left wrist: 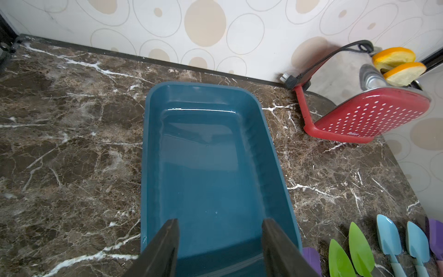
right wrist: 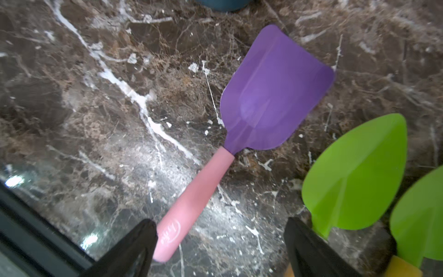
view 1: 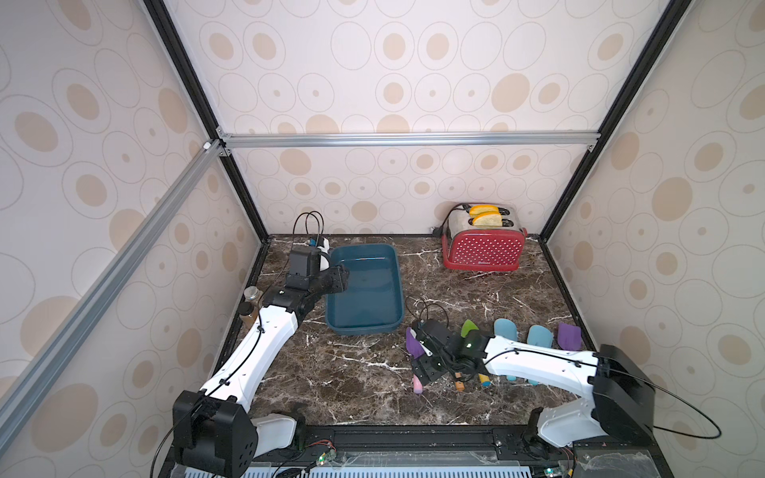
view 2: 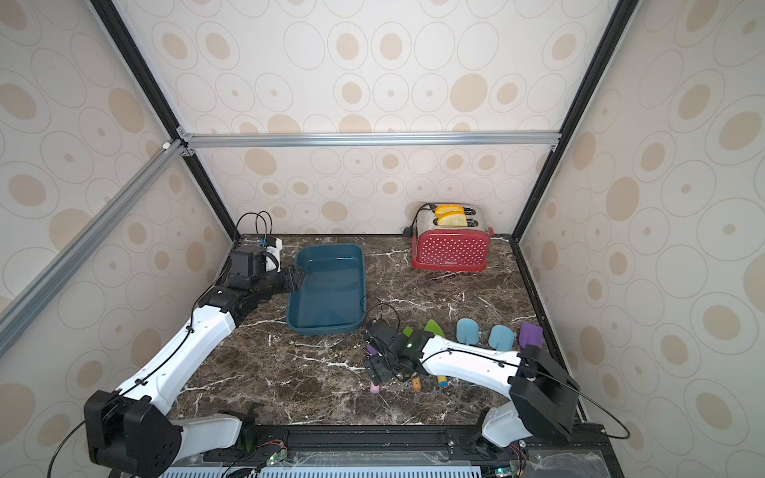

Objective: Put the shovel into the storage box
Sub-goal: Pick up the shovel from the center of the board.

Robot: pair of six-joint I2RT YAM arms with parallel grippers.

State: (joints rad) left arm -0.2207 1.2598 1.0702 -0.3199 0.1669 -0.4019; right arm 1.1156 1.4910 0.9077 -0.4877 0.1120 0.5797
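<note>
The storage box [view 1: 368, 298] [view 2: 331, 302] [left wrist: 211, 167] is an empty teal-blue tub at the back left of the marble table. My left gripper [view 1: 340, 278] [view 2: 296, 281] [left wrist: 220, 223] hovers over its left rim, open, with nothing between its fingers. A shovel [right wrist: 275, 91] with a purple blade and pink handle [view 1: 414, 345] lies in front of the box's right corner. My right gripper [view 1: 420, 356] [view 2: 374, 356] [right wrist: 220, 227] is low over it, open, jaws either side of the handle's end. The handle [right wrist: 196, 191] touches neither finger.
Several more shovels lie in a row to the right: two green [view 1: 470, 327] [right wrist: 354, 172], two light blue [view 1: 506, 330] [view 1: 540, 336], and purple [view 1: 569, 336]. A red dotted toaster [view 1: 482, 246] [left wrist: 369, 117] stands at the back right. Small jars [view 1: 251, 296] stand by the left wall.
</note>
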